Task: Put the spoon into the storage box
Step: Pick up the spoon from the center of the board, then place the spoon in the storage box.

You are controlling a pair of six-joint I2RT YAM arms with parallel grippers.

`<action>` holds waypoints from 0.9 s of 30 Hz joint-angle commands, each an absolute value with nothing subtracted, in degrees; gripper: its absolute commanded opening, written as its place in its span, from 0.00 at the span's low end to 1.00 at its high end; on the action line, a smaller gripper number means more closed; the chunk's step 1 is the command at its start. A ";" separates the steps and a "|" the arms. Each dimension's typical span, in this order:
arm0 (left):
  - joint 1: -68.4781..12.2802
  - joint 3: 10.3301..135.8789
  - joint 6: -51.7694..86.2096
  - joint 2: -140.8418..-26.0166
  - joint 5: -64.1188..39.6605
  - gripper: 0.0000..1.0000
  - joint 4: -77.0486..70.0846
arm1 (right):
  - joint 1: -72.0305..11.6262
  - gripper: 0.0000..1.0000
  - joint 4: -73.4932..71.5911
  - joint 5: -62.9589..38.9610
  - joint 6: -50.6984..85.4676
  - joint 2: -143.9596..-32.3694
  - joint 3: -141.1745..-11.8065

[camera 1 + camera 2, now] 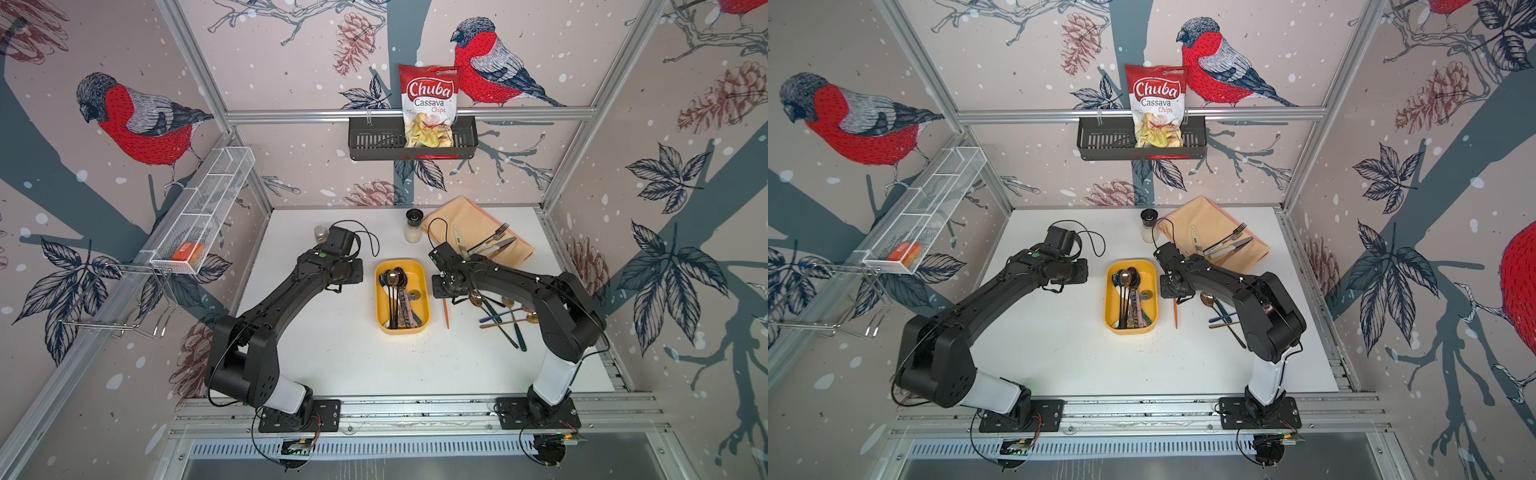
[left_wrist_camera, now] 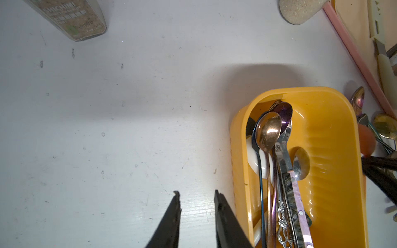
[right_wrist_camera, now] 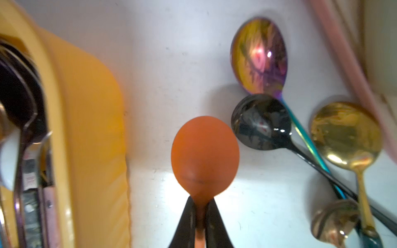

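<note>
The yellow storage box point(image 1: 419, 276) sits dead centre in both top views. Its left half is stuffed with cutlery point(image 1: 397, 299) lying lengthwise, a copper spoon point(image 2: 269, 133) on top, and the right half is only partly bare plastic. The orange spoon point(image 3: 205, 154) is outside the box, just past its right wall, and the right gripper point(image 3: 200, 200) is pinching its neck tight. The left gripper point(image 2: 196, 192) hangs by the box's other side, jaws apart with nothing between them.

A loose pile of spoons point(image 1: 498, 316) lies right of centre, close to the orange one. Upper centre, the dark wall basket point(image 1: 374, 141) holds a chips bag point(image 1: 428, 104). At left, the white mesh basket point(image 1: 216, 195) has a small orange packet point(image 1: 187, 251). Above the box there's a salt shaker point(image 1: 414, 226) and a napkin point(image 1: 461, 216) with a fork point(image 1: 492, 236) and knives point(image 1: 500, 245).
</note>
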State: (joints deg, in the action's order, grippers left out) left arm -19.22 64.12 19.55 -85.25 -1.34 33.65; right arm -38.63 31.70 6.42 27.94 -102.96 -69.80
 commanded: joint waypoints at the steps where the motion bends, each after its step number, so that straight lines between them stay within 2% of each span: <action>1: -18.66 62.97 19.27 -84.90 -1.66 0.30 33.67 | -38.58 0.12 35.11 9.04 26.51 -101.07 -72.32; 14: -17.60 57.48 20.54 -84.07 -3.56 0.30 29.21 | -42.59 0.12 39.56 8.96 25.62 -102.46 -87.14; 27: -16.97 53.99 21.97 -82.97 -5.49 0.30 27.91 | -46.27 0.12 35.20 2.88 26.11 -112.09 -90.38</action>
State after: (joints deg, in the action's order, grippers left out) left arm -17.19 54.37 21.21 -83.37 -4.54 28.82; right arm -45.76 36.49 4.36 25.82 -110.74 -89.58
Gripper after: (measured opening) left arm 0.307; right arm 0.124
